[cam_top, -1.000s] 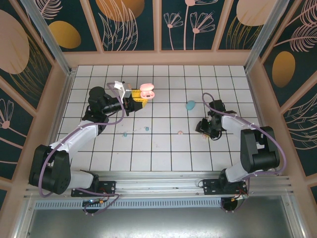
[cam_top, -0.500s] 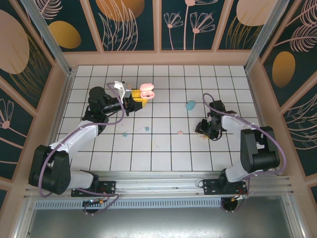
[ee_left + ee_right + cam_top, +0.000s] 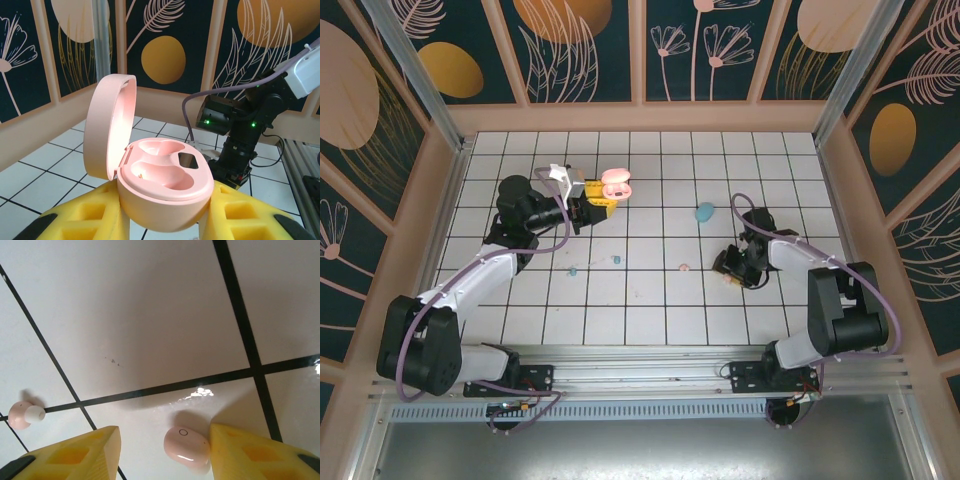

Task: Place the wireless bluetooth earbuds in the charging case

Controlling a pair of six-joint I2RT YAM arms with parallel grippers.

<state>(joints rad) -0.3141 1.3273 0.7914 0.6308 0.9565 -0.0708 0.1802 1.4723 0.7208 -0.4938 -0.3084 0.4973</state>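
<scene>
Left tool (image 3: 162, 225): was clamped around the pink case (image 3: 165, 185), lid (image 3: 107, 125) raised.
Right tool (image 3: 164, 446): was held parted around 1 pink earbud (image 3: 186, 447) on the surface (image 3: 150, 315).

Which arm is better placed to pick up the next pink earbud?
Right. The right tool, open, straddles a loose pink earbud; the left tool is shut on the open pink case.

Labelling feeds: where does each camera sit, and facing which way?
Top external: above, behind the robot, looking down at the table; left arm and right arm show.
Left wrist: looks along the left claw at the open pink charging case it grips.
Right wrist: looks down; right claw straddles a pink earbud.
First two share the case.
</scene>
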